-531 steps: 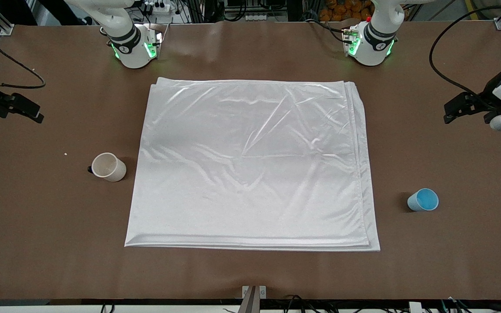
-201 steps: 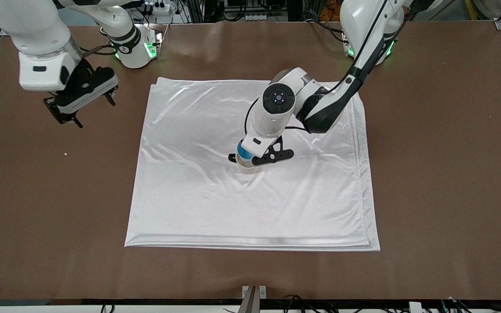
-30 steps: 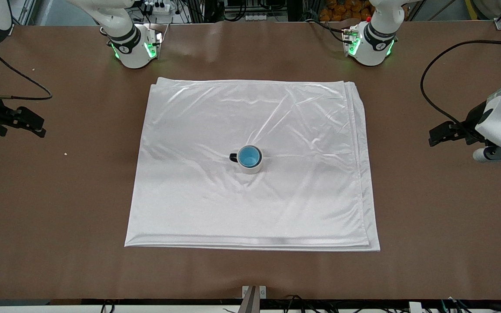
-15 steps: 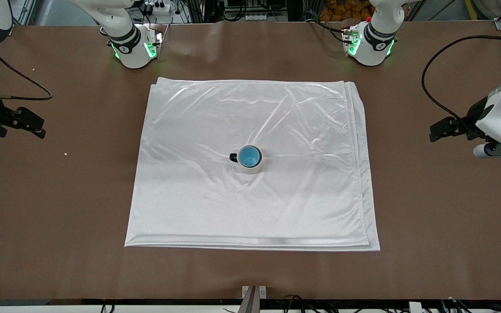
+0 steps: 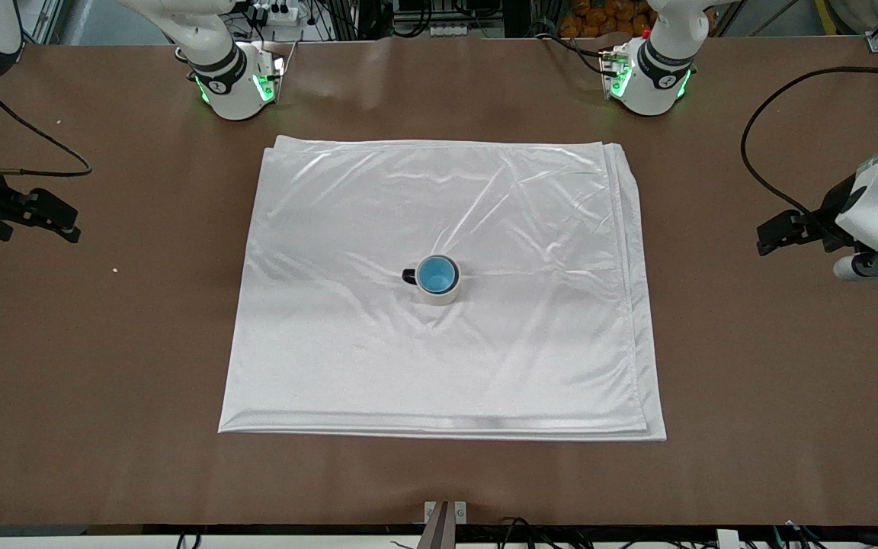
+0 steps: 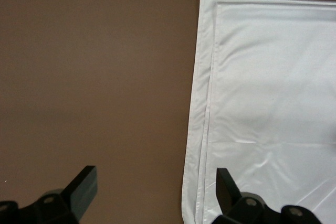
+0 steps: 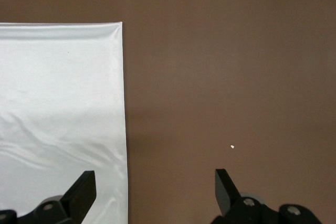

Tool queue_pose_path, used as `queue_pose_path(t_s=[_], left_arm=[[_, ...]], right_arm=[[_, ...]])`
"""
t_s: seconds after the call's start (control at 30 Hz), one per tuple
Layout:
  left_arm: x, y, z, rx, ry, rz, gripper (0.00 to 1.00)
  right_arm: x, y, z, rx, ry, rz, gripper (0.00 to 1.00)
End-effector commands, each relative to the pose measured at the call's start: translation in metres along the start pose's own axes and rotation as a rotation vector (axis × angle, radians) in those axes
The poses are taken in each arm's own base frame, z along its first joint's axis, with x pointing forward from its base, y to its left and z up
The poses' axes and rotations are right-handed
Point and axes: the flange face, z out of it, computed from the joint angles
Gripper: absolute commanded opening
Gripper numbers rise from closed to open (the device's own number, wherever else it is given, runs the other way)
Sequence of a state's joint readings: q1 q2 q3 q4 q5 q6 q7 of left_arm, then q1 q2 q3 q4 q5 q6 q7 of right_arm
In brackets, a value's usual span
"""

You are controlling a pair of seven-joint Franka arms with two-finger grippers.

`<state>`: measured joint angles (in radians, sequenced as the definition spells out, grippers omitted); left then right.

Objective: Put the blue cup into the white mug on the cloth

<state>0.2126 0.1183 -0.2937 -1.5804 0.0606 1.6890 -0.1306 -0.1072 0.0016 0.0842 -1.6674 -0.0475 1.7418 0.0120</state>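
The blue cup [image 5: 437, 274] sits upright inside the white mug [image 5: 440, 296], whose black handle points toward the right arm's end of the table. The mug stands near the middle of the cloth [image 5: 378, 358]. My left gripper [image 5: 809, 242] is open and empty, high over the bare table off the cloth's edge. My right gripper [image 5: 16, 221] is open and empty over the bare table at the other end. The left wrist view shows the open left gripper [image 6: 156, 184] and a cloth corner [image 6: 273, 103]. The right wrist view shows the open right gripper [image 7: 155, 184] and a cloth corner [image 7: 58, 103].
The brown table [image 5: 751, 381] surrounds the cloth on all sides. A small white speck [image 5: 114, 269] lies on it toward the right arm's end and also shows in the right wrist view [image 7: 232, 146]. Black cables hang by both arms.
The left gripper has drifted slightly toward its end of the table. The cup, mug, cloth and right arm have not moved over the last second.
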Motion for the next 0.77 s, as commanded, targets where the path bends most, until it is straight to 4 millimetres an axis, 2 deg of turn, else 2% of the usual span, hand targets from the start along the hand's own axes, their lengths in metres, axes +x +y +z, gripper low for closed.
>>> queue_pose_path(t_s=[0.0, 0.73], left_arm=[[-0.004, -0.001, -0.002, 0.027, 0.015, 0.026, 1.0], [-0.002, -0.001, -0.002, 0.014, 0.014, 0.026, 1.0]], right_arm=[[0.001, -0.002, -0.001, 0.016, -0.01, 0.008, 1.0], [-0.002, -0.012, -0.004, 0.016, -0.022, -0.006, 1.0]])
